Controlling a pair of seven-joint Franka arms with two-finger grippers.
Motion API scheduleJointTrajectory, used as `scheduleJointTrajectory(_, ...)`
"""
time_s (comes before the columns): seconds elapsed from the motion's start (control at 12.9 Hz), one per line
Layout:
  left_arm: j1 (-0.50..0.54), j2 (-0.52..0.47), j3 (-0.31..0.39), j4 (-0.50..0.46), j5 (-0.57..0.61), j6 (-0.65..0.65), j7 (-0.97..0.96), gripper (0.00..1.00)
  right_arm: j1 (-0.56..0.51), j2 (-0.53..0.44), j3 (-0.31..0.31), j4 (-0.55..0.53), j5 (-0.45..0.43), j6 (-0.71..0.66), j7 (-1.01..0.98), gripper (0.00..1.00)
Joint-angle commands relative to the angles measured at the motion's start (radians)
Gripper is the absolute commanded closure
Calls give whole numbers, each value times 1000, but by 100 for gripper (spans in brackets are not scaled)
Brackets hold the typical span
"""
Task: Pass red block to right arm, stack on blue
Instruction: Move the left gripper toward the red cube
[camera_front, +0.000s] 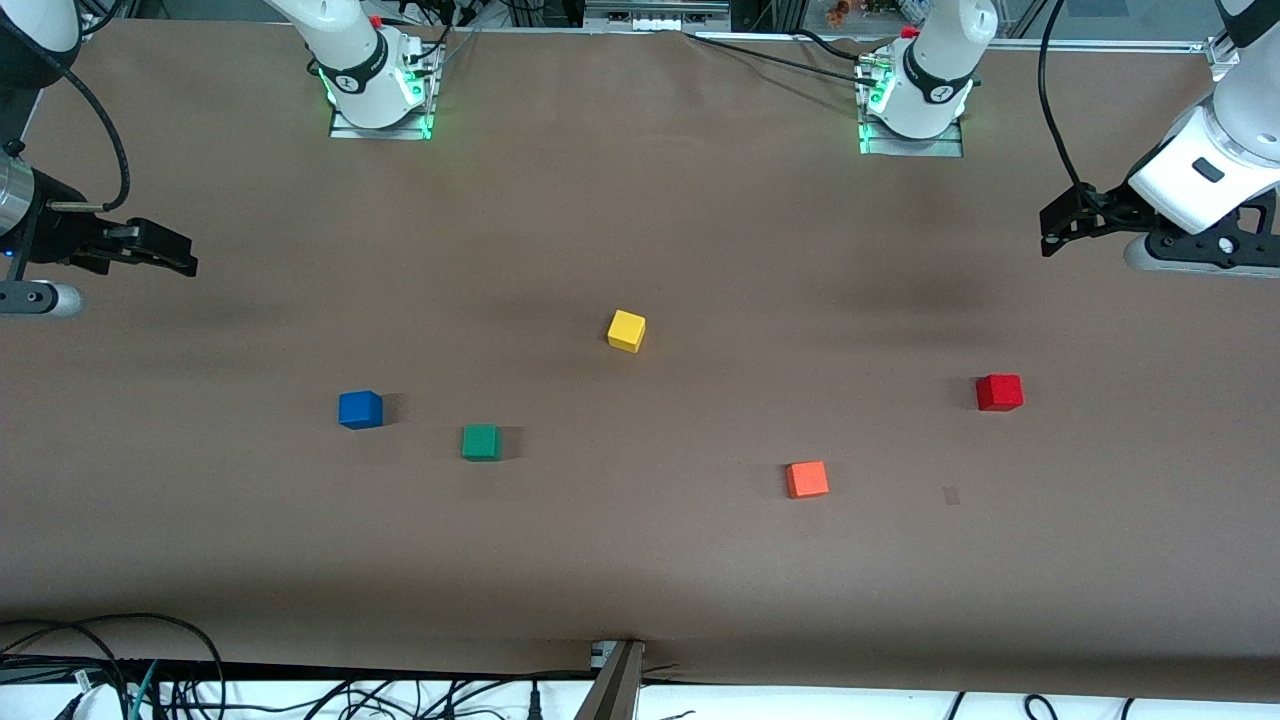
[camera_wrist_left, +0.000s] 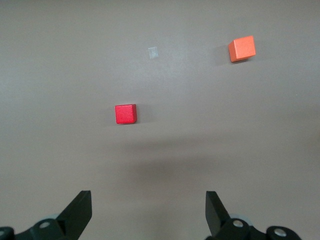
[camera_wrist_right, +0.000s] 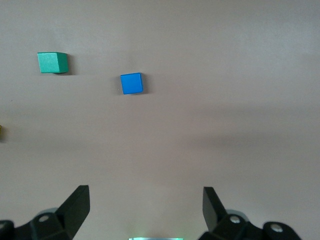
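Brown paper covers the worktop (camera_front: 640, 580), and five small cubes lie scattered on it, all well apart. The red block (camera_front: 999, 392) sits toward the left arm's end, resting flat on the paper with nothing touching it; the orange cube (camera_front: 806, 479) lies nearer the front camera than it and more toward the middle. The blue cube (camera_front: 360, 409) sits toward the right arm's end, with the green cube (camera_front: 480, 441) beside it, a little nearer the front camera. The yellow cube (camera_front: 626, 330) lies near the middle, farther from the front camera than the rest. The left gripper (camera_front: 1052, 225) hangs in the air over bare paper at its own end, jaws spread wide and holding nothing. The right gripper (camera_front: 175, 255) hangs likewise over bare paper at its own end, jaws wide and empty. A small pale patch (camera_front: 951, 495) marks the paper between the red block and the orange cube.
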Motion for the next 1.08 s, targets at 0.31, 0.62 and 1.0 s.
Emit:
scheduleJointTrajectory(0.31,-5,-7,-3,11,21,-19,11,0,-6,12,1,26,15,16,-10,0)
scheduleJointTrajectory(0.62,-5,-3,-2,25,21,-20,11,0,-6,11,1,26,15,16,-10,0)
scheduleJointTrajectory(1.0,-1,-2,1,25,20,-20,5,0,-6,11,2,26,15,16,-8,0)
